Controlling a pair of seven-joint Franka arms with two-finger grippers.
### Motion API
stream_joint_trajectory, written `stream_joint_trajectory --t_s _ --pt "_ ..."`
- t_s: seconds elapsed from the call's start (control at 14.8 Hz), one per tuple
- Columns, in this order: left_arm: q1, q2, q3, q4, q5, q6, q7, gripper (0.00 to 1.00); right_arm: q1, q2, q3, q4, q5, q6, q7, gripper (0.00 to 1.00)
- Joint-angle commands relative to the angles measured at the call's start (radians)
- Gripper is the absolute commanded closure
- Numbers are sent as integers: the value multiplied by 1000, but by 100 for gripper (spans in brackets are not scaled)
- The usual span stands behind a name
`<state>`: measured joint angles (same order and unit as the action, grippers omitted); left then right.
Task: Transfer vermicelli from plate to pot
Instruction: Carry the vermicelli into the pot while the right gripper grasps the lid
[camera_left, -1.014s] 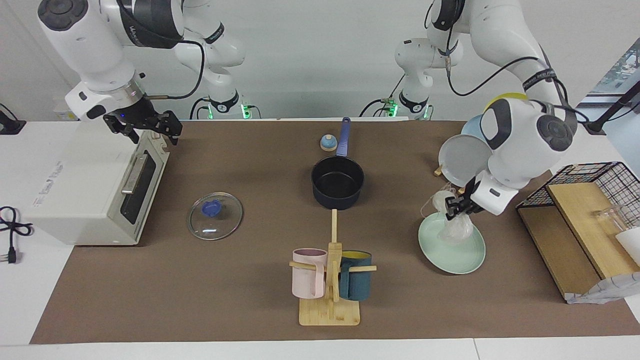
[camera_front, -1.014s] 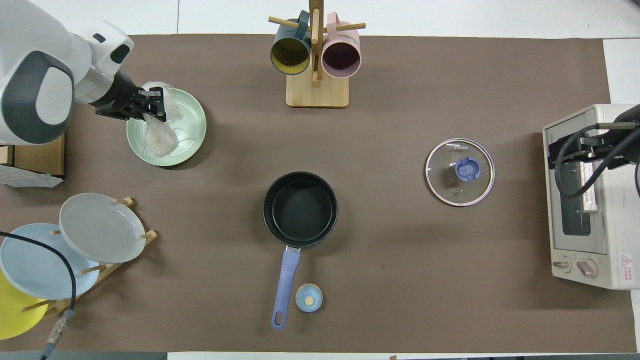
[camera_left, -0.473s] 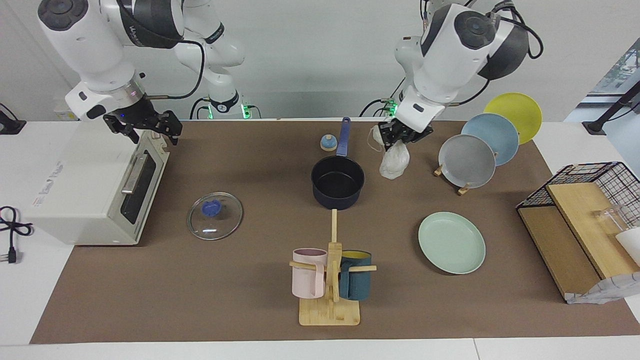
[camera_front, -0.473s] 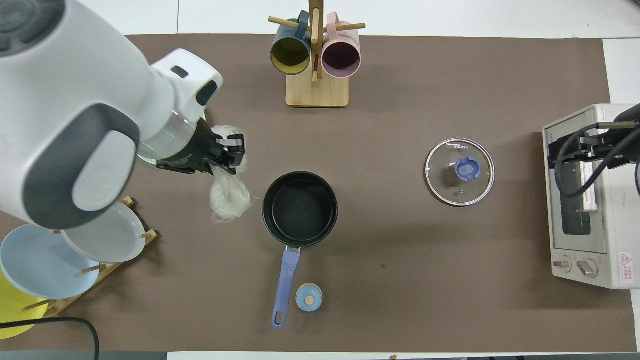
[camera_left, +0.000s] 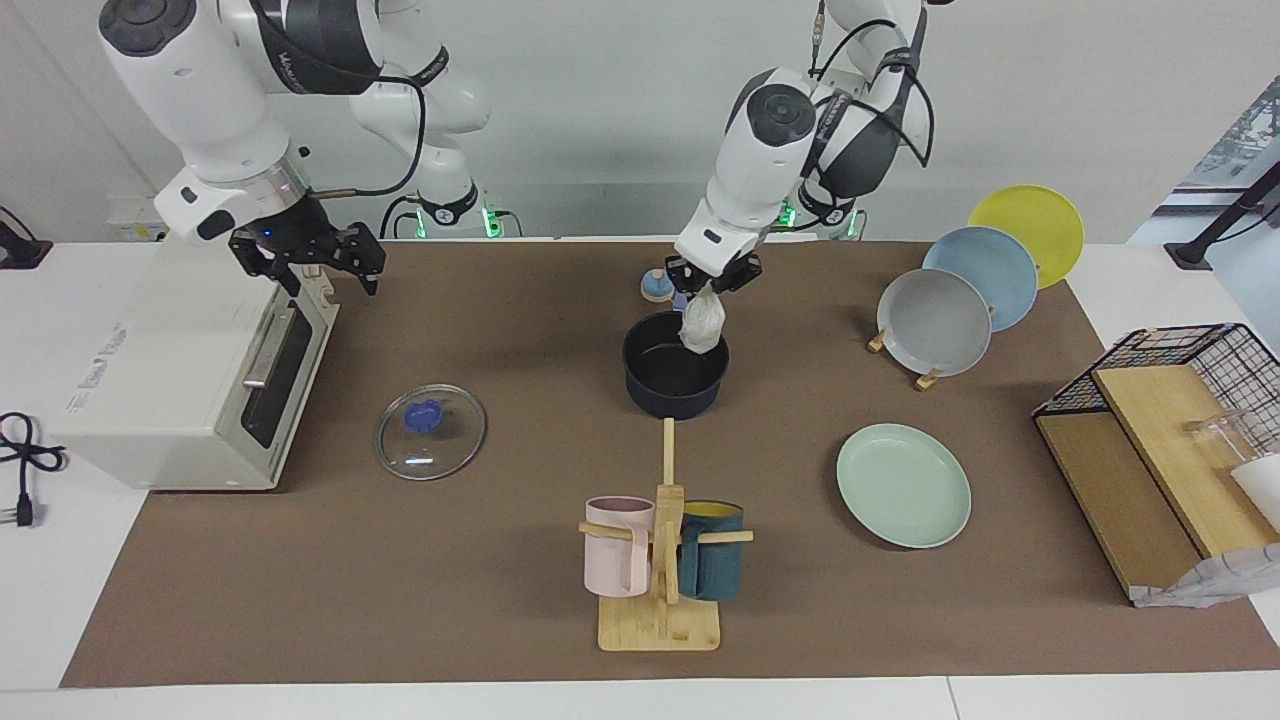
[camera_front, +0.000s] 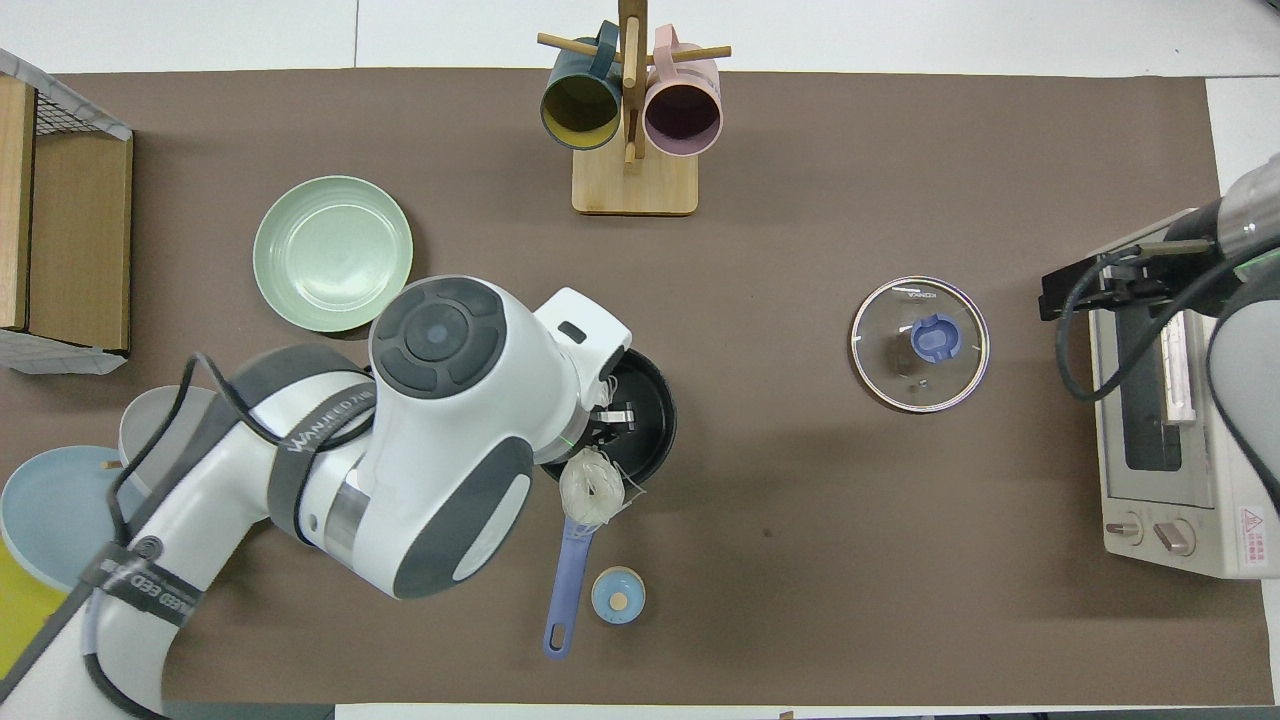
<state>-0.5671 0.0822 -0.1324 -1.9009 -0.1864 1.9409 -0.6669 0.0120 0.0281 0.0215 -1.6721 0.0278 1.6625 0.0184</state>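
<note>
The left tool (camera_left: 712, 281) hangs over the pot (camera_left: 675, 365), over the part of its rim where the handle (camera_front: 567, 575) joins, and is closed on the vermicelli (camera_left: 702, 325). The noodles dangle below the fingers as one whitish, translucent clump of fine glassy strands, narrow at the top where it is pinched and fuller toward the bottom; from overhead a few loose threads stick out around its edge (camera_front: 592, 490). In the facing view its lower end sits level with the pot's rim; whether it touches the pot cannot be told. Only one clump can be made out.

The pot is round and dark navy with a black inside, and stands near the middle of the counter (camera_left: 500, 590), its long blue handle pointing toward the robots. The mint-green plate (camera_left: 903, 485) lies bare, farther from the robots and toward the left arm's end.

The right tool (camera_left: 310, 262) is moving off from over the toaster oven (camera_left: 180, 380), toward the glass lid, fingers spread and holding nothing.
</note>
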Motion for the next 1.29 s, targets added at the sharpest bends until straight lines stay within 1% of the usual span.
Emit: stream_joint_trajectory --t_s 0.0,0.2,0.34,0.41,0.47,0.54,0.61,0.74,0.81,0.88,1.01,1.08,1.15,1.22 --pt "-33 -10 20 -87 -24 122 -16 100 34 41 2 -121 17 185 -21 0" --pt "-33 23 20 -105 -24 188 -13 100 55 105 2 -204 15 336 -17 0" --pt "-43 72 20 -107 -24 248 -16 100 60 108 2 -288 15 442 -20 0" --pt "-46 100 22 -106 -24 275 -16 100 59 116 2 -308 14 466 -20 0" --pt "-45 105 22 -105 -24 289 -11 100 60 150 2 -320 14 499 -23 0" --pt "-40 106 22 -105 -24 291 -2 100 59 179 2 -317 12 505 -34 0" --pt "-39 106 22 -104 -24 290 1 100 60 202 2 -319 12 519 -78 0" --pt "-33 108 23 -96 -21 285 12 100 62 211 2 -319 12 522 -94 0" --pt "-31 108 23 -93 -15 279 18 63 69 213 2 -320 12 525 -100 0" --pt "-30 105 28 -86 -13 271 23 1 71 216 2 -321 7 527 -103 0" --pt "5 100 31 -49 -13 224 45 0 69 225 0 -321 3 536 -133 0" --pt "28 99 31 -8 -13 167 68 0 65 231 0 -322 1 539 -171 0" --pt "54 91 31 31 -11 105 85 0 63 243 0 -328 0 574 -214 0" --pt "73 85 33 60 -11 54 86 0 63 245 0 -336 -2 586 -216 0"
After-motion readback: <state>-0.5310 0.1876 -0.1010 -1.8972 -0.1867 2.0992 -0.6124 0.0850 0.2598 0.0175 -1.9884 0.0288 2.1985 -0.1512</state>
